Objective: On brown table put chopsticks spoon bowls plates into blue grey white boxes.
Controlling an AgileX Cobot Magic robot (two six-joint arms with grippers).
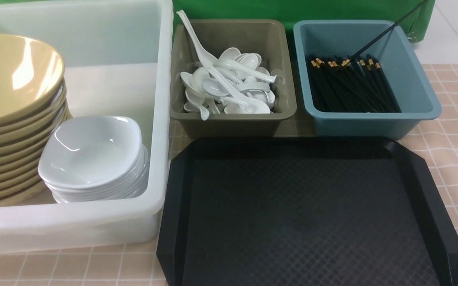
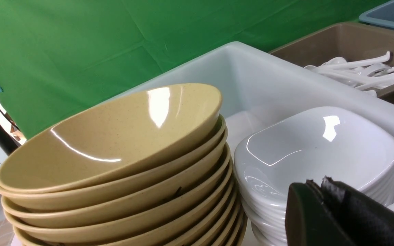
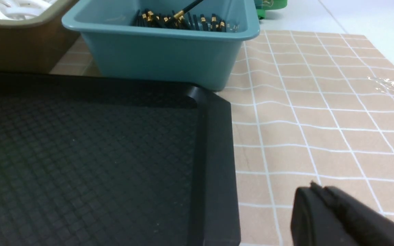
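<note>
Left gripper sat closed beside the plates; right gripper closed, low over the table

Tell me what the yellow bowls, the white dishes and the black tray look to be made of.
Yellow bowls: glossy, sharp window glints, faint speckling; probably melamine, possibly glazed ceramic. White dishes: same hard shine, thin uniform rims in a tight stack; likely melamine too. Black tray: matte moulded plastic, with a fine diamond grid texture and no glare.
</note>
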